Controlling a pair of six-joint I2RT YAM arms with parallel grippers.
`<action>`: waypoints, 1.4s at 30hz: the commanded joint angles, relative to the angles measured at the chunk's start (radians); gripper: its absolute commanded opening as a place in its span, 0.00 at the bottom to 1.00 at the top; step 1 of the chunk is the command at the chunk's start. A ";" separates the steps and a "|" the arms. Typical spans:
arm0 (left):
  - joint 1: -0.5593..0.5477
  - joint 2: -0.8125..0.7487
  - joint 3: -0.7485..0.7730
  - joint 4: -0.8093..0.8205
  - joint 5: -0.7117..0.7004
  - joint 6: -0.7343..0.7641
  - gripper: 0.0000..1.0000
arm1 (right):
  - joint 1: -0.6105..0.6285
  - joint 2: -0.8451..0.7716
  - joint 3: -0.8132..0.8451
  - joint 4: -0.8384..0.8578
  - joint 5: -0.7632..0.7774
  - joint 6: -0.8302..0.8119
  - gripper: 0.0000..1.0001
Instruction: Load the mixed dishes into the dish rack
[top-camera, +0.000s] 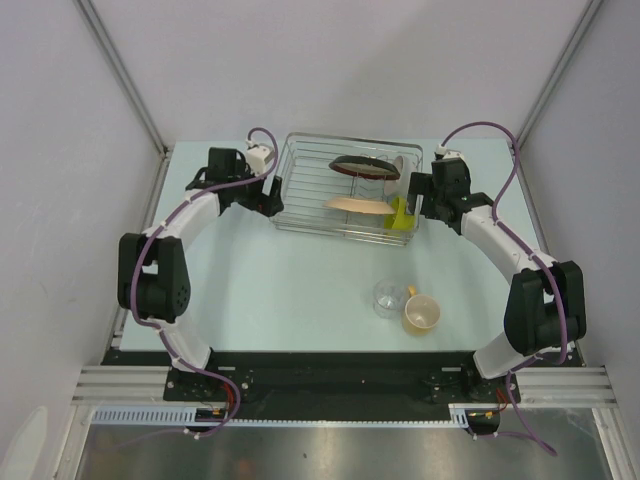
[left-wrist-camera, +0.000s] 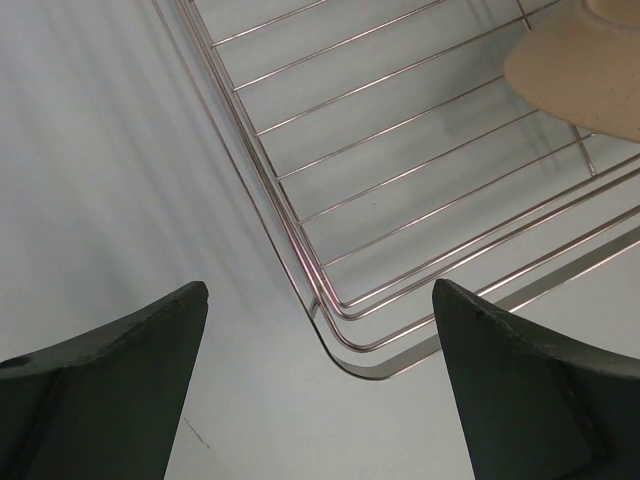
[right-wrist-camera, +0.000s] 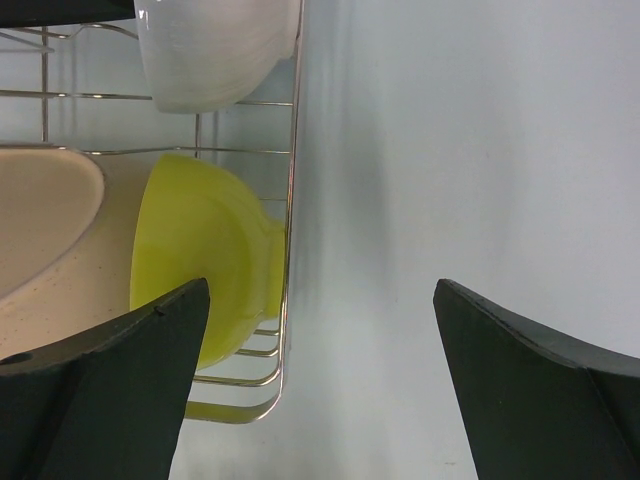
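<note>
The silver wire dish rack (top-camera: 305, 190) stands at the back middle of the table. In it are a dark-red-rimmed plate (top-camera: 360, 166), a beige plate (top-camera: 357, 205), a white bowl (top-camera: 397, 168) and a yellow-green bowl (top-camera: 402, 215). A clear glass (top-camera: 388, 297) and a yellowish handled cup (top-camera: 421, 313) lie on the table in front of the rack. My left gripper (top-camera: 268, 197) is open over the rack's near-left corner (left-wrist-camera: 340, 330). My right gripper (top-camera: 418, 195) is open just outside the rack's right wall (right-wrist-camera: 292, 200), beside the yellow-green bowl (right-wrist-camera: 200, 270). Neither holds anything.
White walls with metal posts close in the table on the left, right and back. In the wrist views, the beige plate's edge (left-wrist-camera: 580, 70) shows top right of the left one, and the white bowl (right-wrist-camera: 215, 50) sits behind the yellow-green one.
</note>
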 joint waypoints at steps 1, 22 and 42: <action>-0.004 -0.017 -0.056 0.025 -0.045 0.051 1.00 | 0.008 0.021 0.002 -0.019 0.008 0.020 1.00; -0.015 -0.302 -0.361 0.005 -0.047 0.166 1.00 | 0.001 -0.075 -0.156 -0.049 0.037 0.040 1.00; -0.018 -0.469 -0.426 -0.054 -0.029 0.157 1.00 | 0.098 -0.363 -0.249 -0.195 0.104 0.086 1.00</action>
